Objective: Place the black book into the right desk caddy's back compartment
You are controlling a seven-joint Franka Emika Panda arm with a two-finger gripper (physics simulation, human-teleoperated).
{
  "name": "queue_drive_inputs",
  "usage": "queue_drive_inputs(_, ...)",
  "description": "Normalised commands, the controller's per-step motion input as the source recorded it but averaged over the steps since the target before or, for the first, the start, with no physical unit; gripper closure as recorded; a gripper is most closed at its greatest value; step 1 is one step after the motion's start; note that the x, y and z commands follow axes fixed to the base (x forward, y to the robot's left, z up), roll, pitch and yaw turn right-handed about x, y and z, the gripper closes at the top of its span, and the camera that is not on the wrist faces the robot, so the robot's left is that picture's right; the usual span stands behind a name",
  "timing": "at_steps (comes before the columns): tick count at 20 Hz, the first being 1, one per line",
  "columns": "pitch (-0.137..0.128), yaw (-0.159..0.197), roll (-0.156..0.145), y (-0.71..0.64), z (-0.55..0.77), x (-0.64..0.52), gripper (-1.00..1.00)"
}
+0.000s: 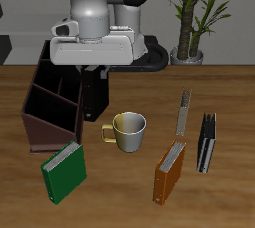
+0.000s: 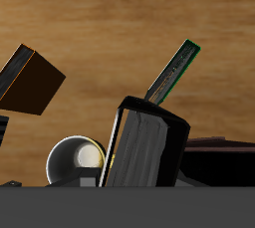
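My gripper [image 1: 94,73] is shut on the black book [image 1: 96,97], which hangs upright below it. The book is at the mug-side wall of the right desk caddy [image 1: 45,113], a dark brown box with inner dividers. I cannot tell whether the book touches that wall. The back compartment [image 1: 62,73] is the end section nearest the robot's base, partly hidden by the hand. In the wrist view the black book [image 2: 145,144] fills the middle, with the caddy's dark wall [image 2: 221,158] beside it. My fingers are partly hidden there.
A cream mug [image 1: 128,130] [image 2: 78,158] stands close to the held book. A green book [image 1: 65,171] [image 2: 174,71] lies near the front edge. An orange-brown book [image 1: 170,171] [image 2: 30,79], a thin grey book [image 1: 183,114] and a dark grey book [image 1: 206,141] stand to the right of the mug.
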Motion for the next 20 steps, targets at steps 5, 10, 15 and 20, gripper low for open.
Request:
queue_drive_inputs(5,-0.043,0.113,0.001,0.03,0.16,-0.50,1.00)
queue_drive_inputs(10,-0.028,0.084,0.001,0.03,0.08,-0.35,1.00)
queue_drive_inputs(15,-0.021,0.141,-0.041,-0.15,-0.08,-0.46,1.00)
queue_drive_inputs(20,-0.011,0.026,-0.049,-0.13,0.03,-0.28,1.00)
